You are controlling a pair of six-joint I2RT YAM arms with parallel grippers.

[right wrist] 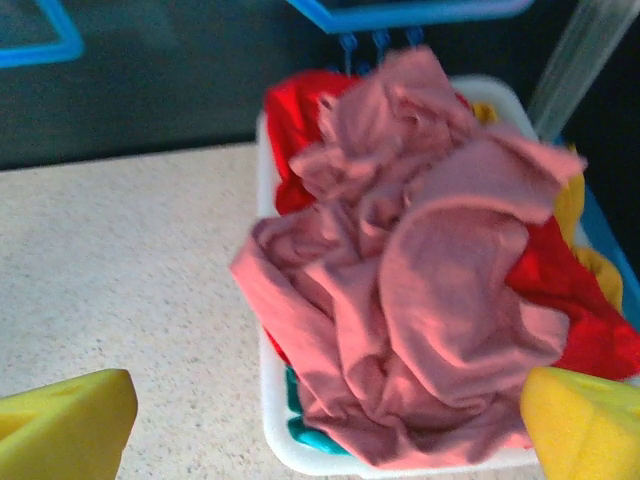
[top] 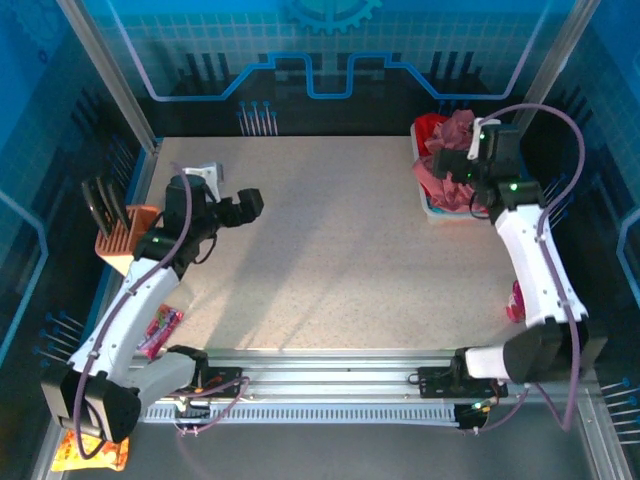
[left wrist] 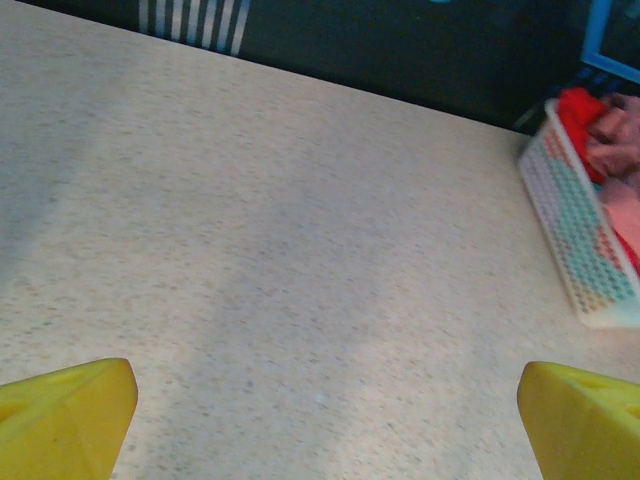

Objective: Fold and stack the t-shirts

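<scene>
The speckled table [top: 340,260] is big and pale; a white tray [left wrist: 580,240] with little holes sits at its far right corner; an orange rack [top: 128,238] stands at the left edge, with dark flat things [top: 102,205] in it; a pink snack packet [top: 160,330] lies near the front left; an orange-yellow bag [top: 90,455] lies off the table, below that corner.

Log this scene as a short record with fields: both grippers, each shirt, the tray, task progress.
left gripper: open, over bare table
right gripper: open, facing the shirt pile, holding nothing
pink t-shirt: crumpled, on top of the pile
red t-shirt: under the pink one
yellow t-shirt: edge showing at the side
teal t-shirt: bottom, barely showing
white tray: holds all the shirts, far right corner
progress: nothing folded yet
</scene>
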